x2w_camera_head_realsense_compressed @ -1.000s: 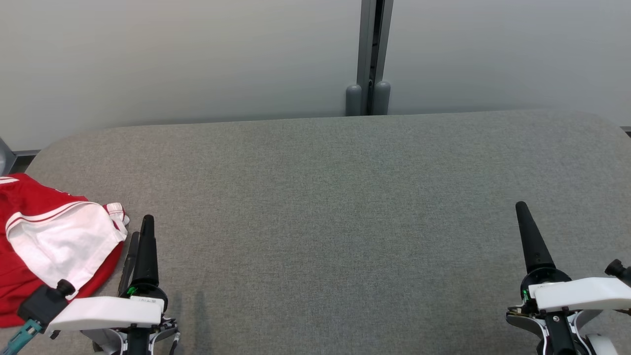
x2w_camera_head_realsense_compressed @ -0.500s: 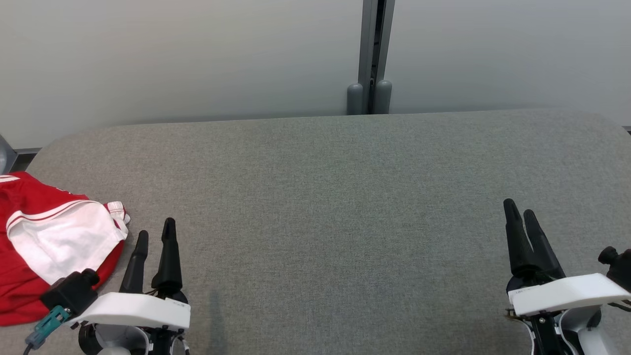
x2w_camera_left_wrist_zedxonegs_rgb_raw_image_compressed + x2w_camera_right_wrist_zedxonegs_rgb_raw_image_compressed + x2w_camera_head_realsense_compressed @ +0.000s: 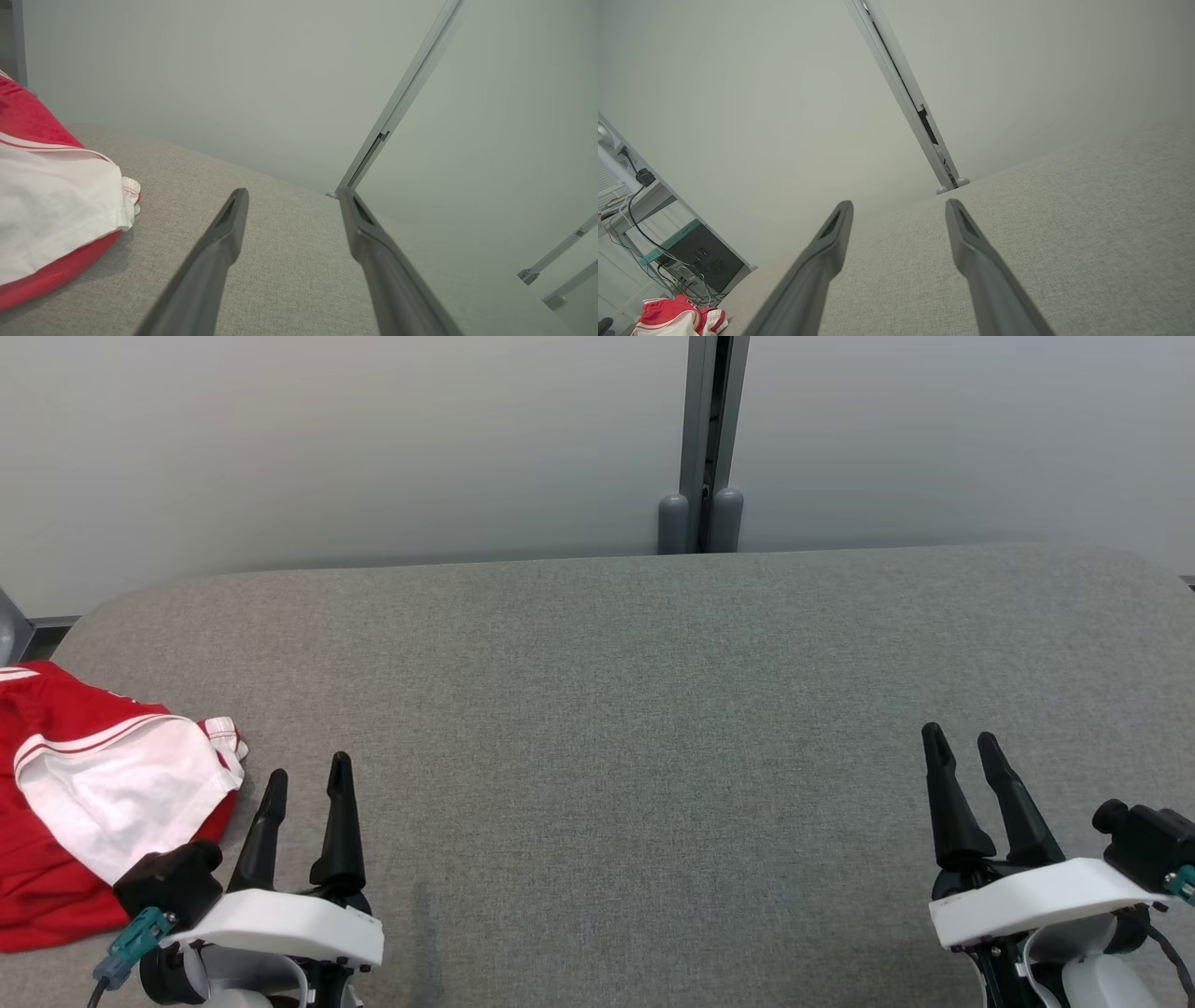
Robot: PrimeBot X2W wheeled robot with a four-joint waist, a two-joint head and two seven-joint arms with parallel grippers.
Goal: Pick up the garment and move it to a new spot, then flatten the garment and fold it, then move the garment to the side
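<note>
A red and white garment (image 3: 93, 803) lies folded in a small heap at the far left edge of the grey fabric table (image 3: 616, 709). In the left wrist view the garment (image 3: 51, 219) fills the left side, and the right wrist view shows the garment (image 3: 677, 319) far off at the bottom left. My left gripper (image 3: 308, 773) hovers open just right of the garment, nothing between its fingers (image 3: 224, 233). At the lower right of the head view, my right gripper (image 3: 960, 735) is open and empty over bare table, fingers (image 3: 966, 233) spread.
A pale wall with a grey vertical post (image 3: 702, 439) runs behind the table's far edge. Past the table's left end stand a desk, cables and a dark computer case (image 3: 698, 261).
Both grippers have turned about their wrists, so each pair of fingers now shows side by side. The left one moved right, away from the garment, and the right one moved left. The garment lies unmoved.
</note>
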